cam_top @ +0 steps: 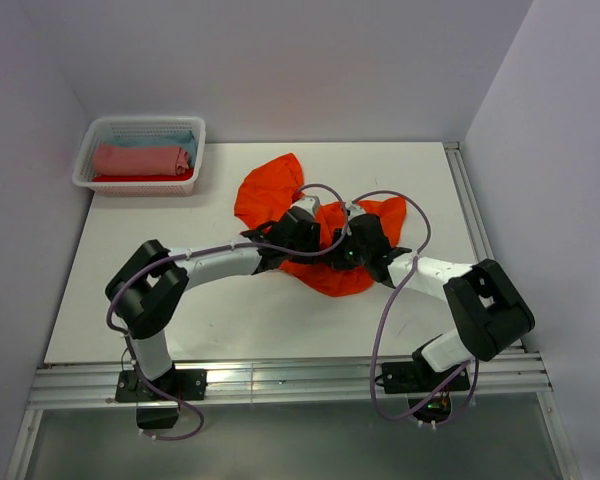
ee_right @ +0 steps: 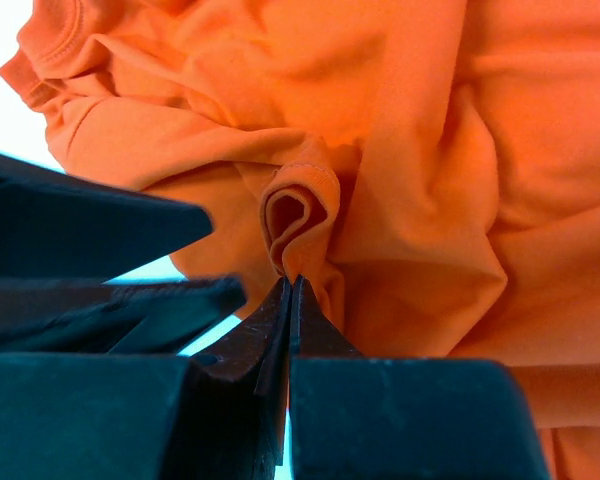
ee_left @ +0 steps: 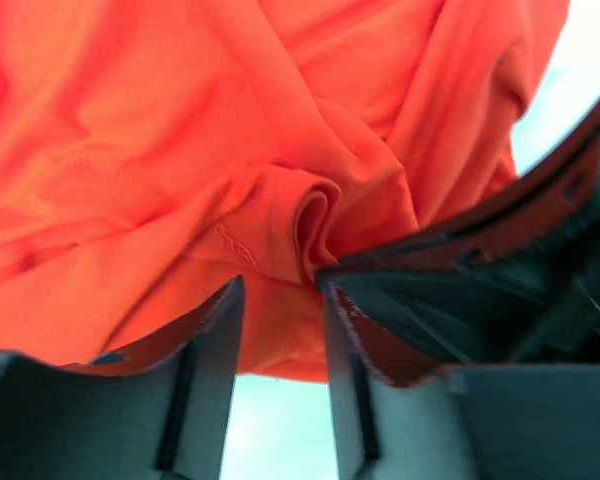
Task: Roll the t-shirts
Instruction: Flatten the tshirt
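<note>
orange t-shirt [cam_top: 265, 190] under both arms' jaws

Even, diffuse light fills the overhead view. The white tabletop [cam_top: 230, 320] is bright, with only soft shadows beneath the arms and a strip of glare on the metal rail [cam_top: 280, 378]. In both wrist views the orange t-shirt [ee_left: 180, 150] ahead of each claw looks vividly saturated and slightly soft. The left claw [ee_left: 280, 290] and right claw [ee_right: 290, 282] are dark and blurred near the lens, and the tabletop beyond the cloth blows out white.
</note>
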`<state>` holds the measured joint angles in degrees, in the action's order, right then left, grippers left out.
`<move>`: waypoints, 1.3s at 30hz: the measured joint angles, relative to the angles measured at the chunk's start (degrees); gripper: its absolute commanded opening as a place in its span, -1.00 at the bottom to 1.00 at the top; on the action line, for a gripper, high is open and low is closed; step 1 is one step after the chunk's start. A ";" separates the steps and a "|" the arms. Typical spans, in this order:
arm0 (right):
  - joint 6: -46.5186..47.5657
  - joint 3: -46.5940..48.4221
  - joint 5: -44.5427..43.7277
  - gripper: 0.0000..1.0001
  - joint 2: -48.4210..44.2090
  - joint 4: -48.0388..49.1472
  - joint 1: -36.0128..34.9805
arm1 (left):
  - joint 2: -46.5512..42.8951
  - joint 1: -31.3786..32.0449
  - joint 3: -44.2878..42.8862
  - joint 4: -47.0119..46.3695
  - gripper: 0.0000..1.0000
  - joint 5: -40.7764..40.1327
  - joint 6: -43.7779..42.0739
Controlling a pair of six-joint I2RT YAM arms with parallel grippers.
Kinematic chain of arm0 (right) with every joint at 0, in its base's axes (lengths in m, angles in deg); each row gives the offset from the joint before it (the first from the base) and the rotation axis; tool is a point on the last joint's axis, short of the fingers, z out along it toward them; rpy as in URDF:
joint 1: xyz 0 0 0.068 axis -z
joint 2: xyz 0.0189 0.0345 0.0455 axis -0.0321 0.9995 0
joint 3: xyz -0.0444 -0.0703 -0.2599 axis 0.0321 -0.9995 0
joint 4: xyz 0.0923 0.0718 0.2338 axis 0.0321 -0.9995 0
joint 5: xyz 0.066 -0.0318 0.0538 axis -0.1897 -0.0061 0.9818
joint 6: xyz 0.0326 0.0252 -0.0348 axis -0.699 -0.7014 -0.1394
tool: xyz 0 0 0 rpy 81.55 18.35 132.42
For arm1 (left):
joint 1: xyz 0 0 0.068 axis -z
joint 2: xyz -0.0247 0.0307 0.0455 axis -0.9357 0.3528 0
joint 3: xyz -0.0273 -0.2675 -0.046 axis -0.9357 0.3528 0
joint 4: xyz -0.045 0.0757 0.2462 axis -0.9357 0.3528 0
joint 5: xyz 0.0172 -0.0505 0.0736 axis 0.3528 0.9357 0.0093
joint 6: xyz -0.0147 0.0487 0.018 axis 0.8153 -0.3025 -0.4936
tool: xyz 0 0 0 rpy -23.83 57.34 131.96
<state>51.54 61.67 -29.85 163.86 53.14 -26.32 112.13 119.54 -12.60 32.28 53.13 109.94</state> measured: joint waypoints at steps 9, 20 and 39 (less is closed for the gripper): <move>-0.92 0.00 0.42 -1.00 0.00 0.04 0.98 | 1.70 0.00 -1.29 1.68 -0.19 -0.72 -0.90; -1.79 0.00 1.11 -1.00 0.00 0.02 2.99 | 5.68 0.24 -4.00 2.34 -0.18 -0.68 -1.77; -2.62 -0.11 2.25 -1.00 0.02 0.07 4.04 | 9.16 0.46 -7.80 3.58 -0.18 -1.20 -1.99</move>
<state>48.92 61.56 -27.60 163.88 53.21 -22.28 121.29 119.99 -20.40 35.86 51.93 107.95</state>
